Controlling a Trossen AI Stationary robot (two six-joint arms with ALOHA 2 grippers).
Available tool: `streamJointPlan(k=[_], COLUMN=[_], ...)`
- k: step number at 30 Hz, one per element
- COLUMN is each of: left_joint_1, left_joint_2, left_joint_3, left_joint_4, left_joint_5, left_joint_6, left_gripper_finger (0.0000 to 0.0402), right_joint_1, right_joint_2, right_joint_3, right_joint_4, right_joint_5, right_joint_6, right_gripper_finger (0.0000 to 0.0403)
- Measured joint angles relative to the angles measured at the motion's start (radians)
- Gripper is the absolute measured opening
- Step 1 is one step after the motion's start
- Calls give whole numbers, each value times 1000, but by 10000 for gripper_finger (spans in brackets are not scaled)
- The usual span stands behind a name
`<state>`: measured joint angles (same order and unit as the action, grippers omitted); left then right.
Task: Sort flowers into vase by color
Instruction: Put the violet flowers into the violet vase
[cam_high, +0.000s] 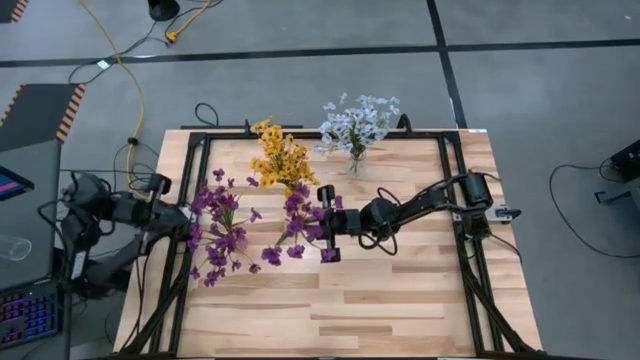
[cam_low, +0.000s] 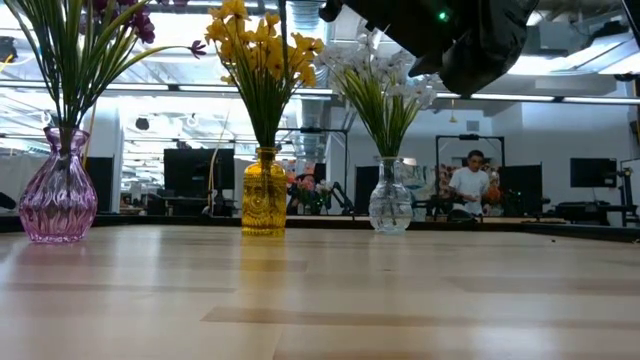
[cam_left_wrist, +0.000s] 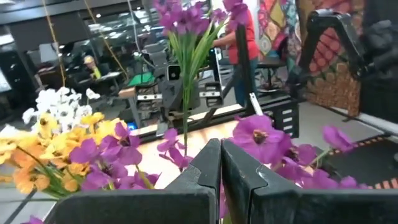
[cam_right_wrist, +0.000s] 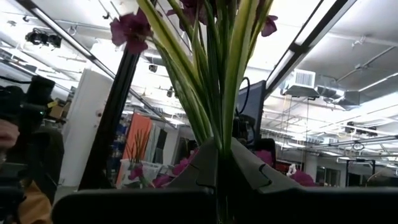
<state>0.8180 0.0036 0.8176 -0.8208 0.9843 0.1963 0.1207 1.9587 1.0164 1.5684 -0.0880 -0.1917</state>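
Three vases stand on the table: a purple one (cam_low: 60, 190) with purple flowers (cam_high: 215, 228), a yellow one (cam_low: 263, 195) with yellow flowers (cam_high: 280, 160), and a clear one (cam_low: 390, 195) with white flowers (cam_high: 355, 125). My right gripper (cam_high: 322, 225) is shut on a separate bunch of purple flowers (cam_high: 300, 212) to the right of the purple vase's flowers. My left gripper (cam_high: 185, 215) is shut at the left edge of the purple vase's flowers. Nothing shows between its fingers (cam_left_wrist: 208, 174). My right gripper pinches several green stems (cam_right_wrist: 221, 121) of the purple bunch together between its two fingers (cam_right_wrist: 199, 168). The fingers come from the table's right side, slanting upward. The stems fan out beyond the fingertips, the blossoms (cam_right_wrist: 130, 28) at their ends. No part of the bunch shows on the table. My left gripper sits among purple blossoms (cam_left_wrist: 261, 134); whether it touches them I cannot tell.
A black frame (cam_high: 450, 200) runs around the wooden table top. The near half of the table (cam_high: 350, 310) is bare wood. Beyond the far edge, a person (cam_low: 470, 185) sits in the room. Cables lie on the floor behind the table.
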Motion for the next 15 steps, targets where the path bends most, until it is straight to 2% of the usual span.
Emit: streamJointPlan(k=[5, 10, 15], left_joint_1=[-186, -359, -519], left_joint_2=[0, 0, 0], left_joint_3=[-4, -4, -4], left_joint_4=[-13, 28, 152], left_joint_5=[-200, -278, -506], left_joint_6=[33, 38, 5], left_gripper_finger=[0, 0, 0], right_joint_1=[0, 1, 3], right_joint_2=[0, 0, -1], right_joint_3=[15, 16, 16], right_joint_4=[0, 0, 0], right_joint_5=[3, 11, 84], right_joint_6=[0, -24, -24], right_gripper_finger=[42, 42, 42])
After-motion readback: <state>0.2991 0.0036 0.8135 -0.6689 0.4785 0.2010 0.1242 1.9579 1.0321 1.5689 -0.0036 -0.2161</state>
